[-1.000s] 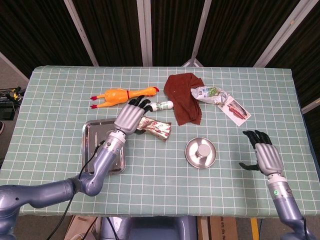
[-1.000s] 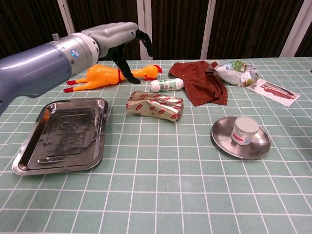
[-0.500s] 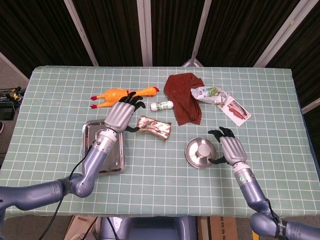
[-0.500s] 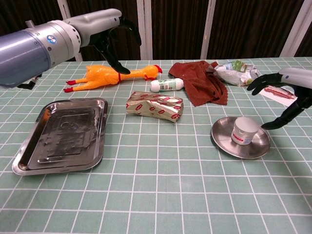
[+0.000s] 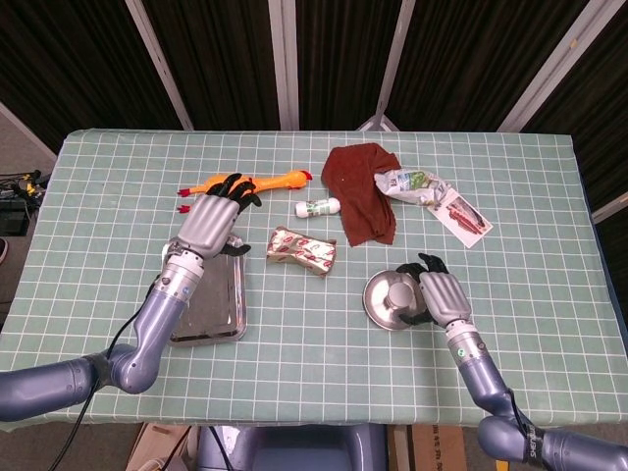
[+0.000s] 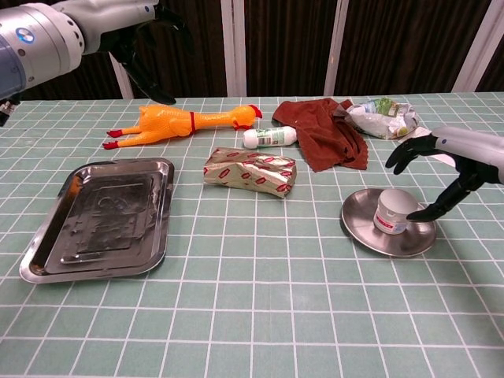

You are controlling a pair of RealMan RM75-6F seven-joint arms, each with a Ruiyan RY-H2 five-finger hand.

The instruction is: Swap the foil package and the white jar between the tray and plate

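The foil package (image 5: 302, 249) (image 6: 250, 172) lies on the table between the empty steel tray (image 5: 211, 314) (image 6: 102, 213) and the round plate (image 5: 376, 305) (image 6: 354, 224). The white jar (image 5: 400, 291) (image 6: 395, 211) stands upright on the plate. My right hand (image 5: 442, 294) (image 6: 453, 167) hovers at the jar's right side, fingers spread above and beside it, holding nothing. My left hand (image 5: 209, 221) (image 6: 134, 27) is raised above the tray's far edge with its fingers apart and empty, well left of the package.
Along the back lie a rubber chicken (image 6: 181, 124), a small white bottle (image 6: 269, 137), a red cloth (image 6: 327, 134), a crumpled wrapper (image 6: 382, 118) and a leaflet (image 6: 441, 147). The table's right edge runs well to the right of my right hand.
My left hand has drawn back left and upward, away from the foil package. My right hand has come in from the table's right side to the jar on the plate.
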